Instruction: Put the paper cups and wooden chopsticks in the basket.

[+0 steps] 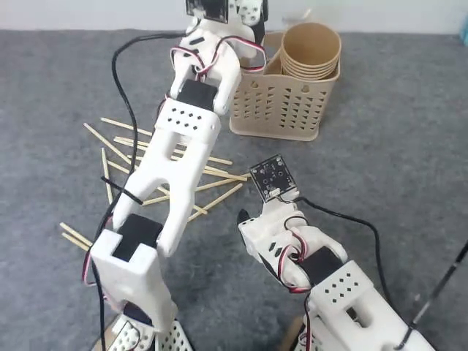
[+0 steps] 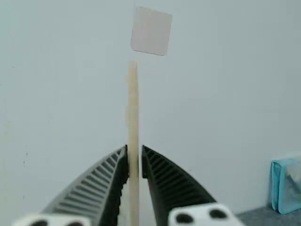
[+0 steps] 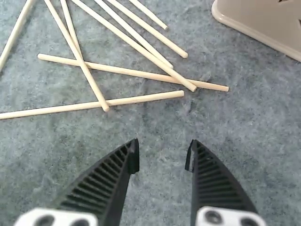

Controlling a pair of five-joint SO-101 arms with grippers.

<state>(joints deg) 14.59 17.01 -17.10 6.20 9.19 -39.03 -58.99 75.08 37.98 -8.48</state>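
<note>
Gripping a single wooden chopstick [image 2: 133, 117], the left gripper [image 2: 134, 165] has both jaws pressed against the stick, which stands upright between them and rises past their tips against a pale wall [image 2: 225, 94]. On the high view the left arm [image 1: 175, 161] stretches toward 12 o'clock, its wrist just beside the basket [image 1: 274, 117], which sits at 1 o'clock on the grey carpet [image 1: 380, 146]. A stack of paper cups [image 1: 311, 45] stands upright inside the basket. Loose chopsticks [image 3: 131, 72] lie scattered and crossed on the carpet at 9 o'clock, several passing under the left arm. The right gripper [image 3: 161, 157], near the centre of the high view, hangs over bare carpet with jaws apart, holding nothing, near the closest sticks.
</note>
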